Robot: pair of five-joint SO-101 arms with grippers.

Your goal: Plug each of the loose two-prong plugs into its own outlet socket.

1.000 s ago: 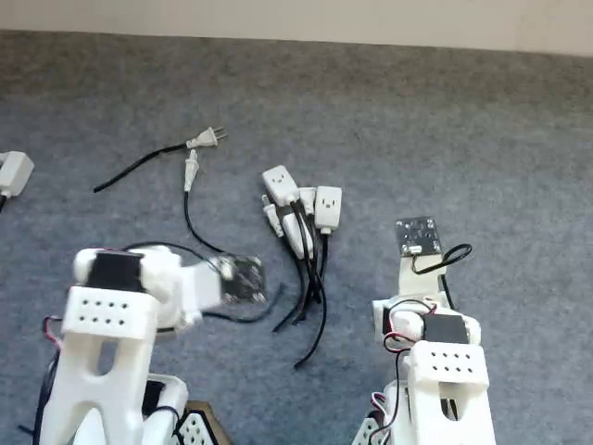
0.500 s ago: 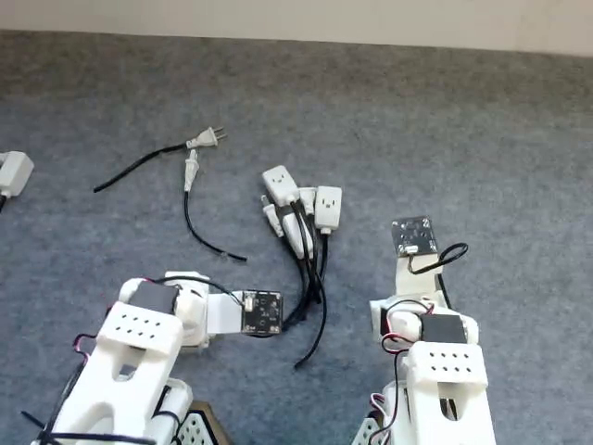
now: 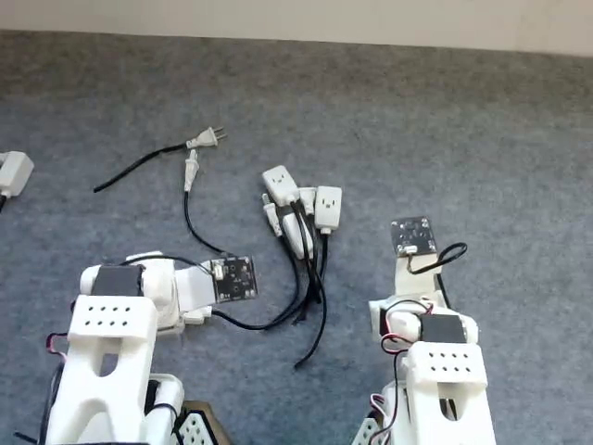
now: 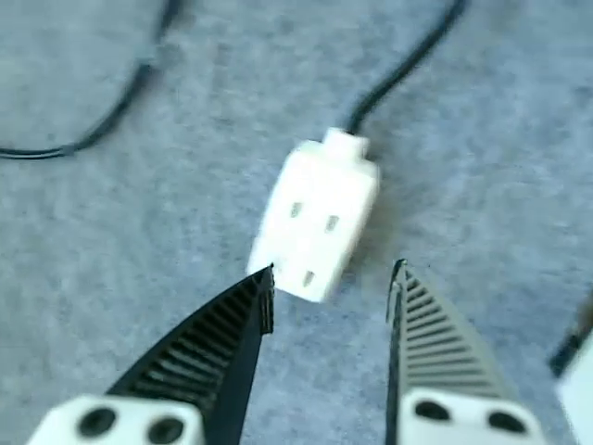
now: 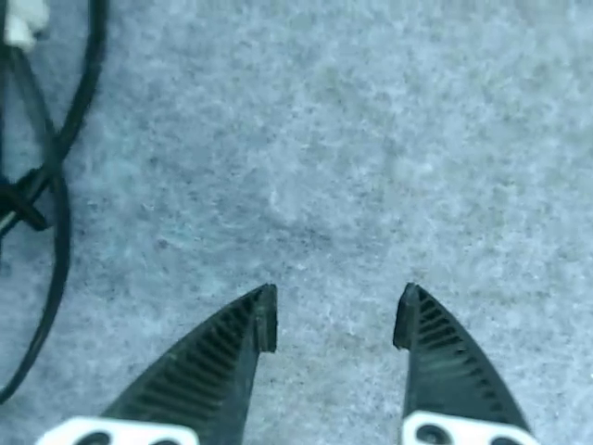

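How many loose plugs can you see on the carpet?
2 clearly: the farther plug left of the socket cluster, the nearer plug beside it. More may be hidden within that cluster.

Cord tangle [image 3: 313, 278] centre — bare carpet [image 3: 528, 158] far right

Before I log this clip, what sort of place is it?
Likely a robot test bench, not a home: left arm and right arm side by side, grey felt-like mat, loose plugs and outlet sockets laid out.
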